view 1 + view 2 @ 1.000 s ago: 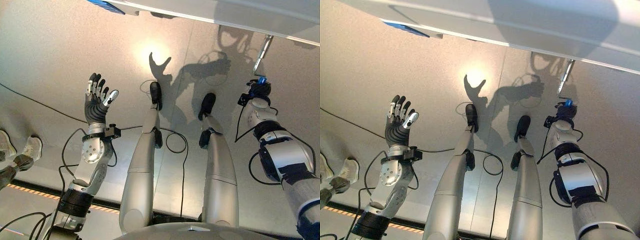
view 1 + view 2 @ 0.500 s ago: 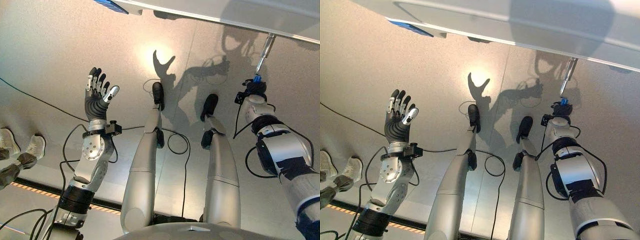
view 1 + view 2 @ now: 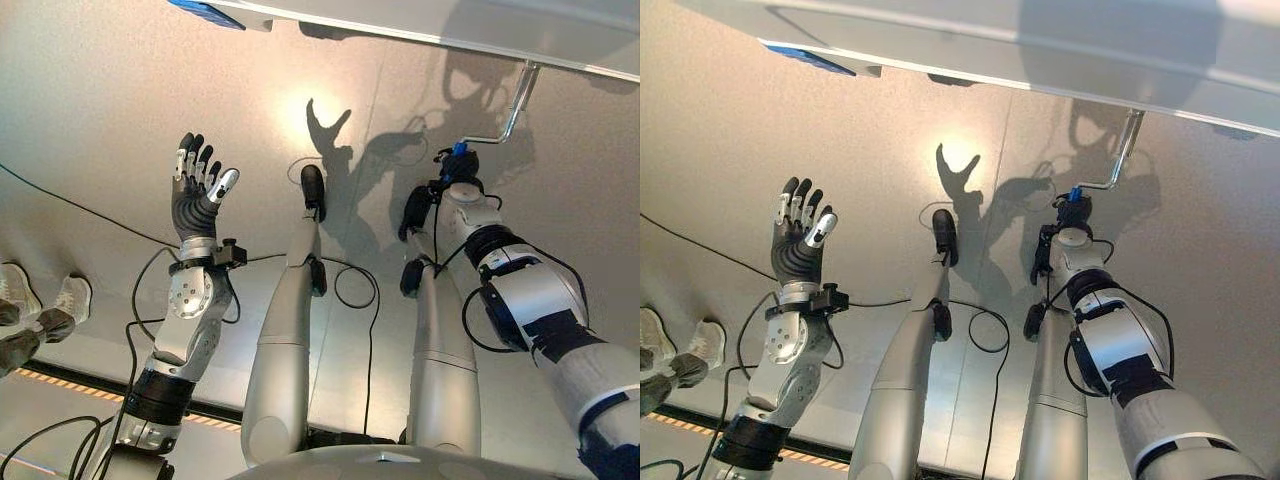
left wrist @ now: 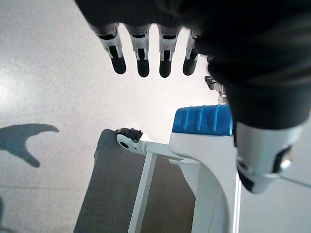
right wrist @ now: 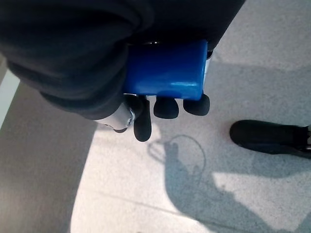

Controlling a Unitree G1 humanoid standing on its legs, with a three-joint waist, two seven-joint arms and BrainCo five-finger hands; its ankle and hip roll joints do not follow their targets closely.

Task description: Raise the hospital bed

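My right hand (image 5: 146, 73) is curled tight round the blue grip (image 5: 165, 68) of the crank handle (image 3: 505, 118), whose silver bent rod runs from the hand up to the underside of the hospital bed (image 3: 450, 25) just above and ahead of it. My left hand (image 3: 197, 190) is raised well off to the other side, fingers (image 4: 142, 58) straight and spread, holding nothing. Beyond those fingers I see a white bed frame part with a blue cap (image 4: 202, 120).

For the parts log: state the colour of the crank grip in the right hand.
Blue. The grip shows best in the right wrist view, with the right hand curled round it.
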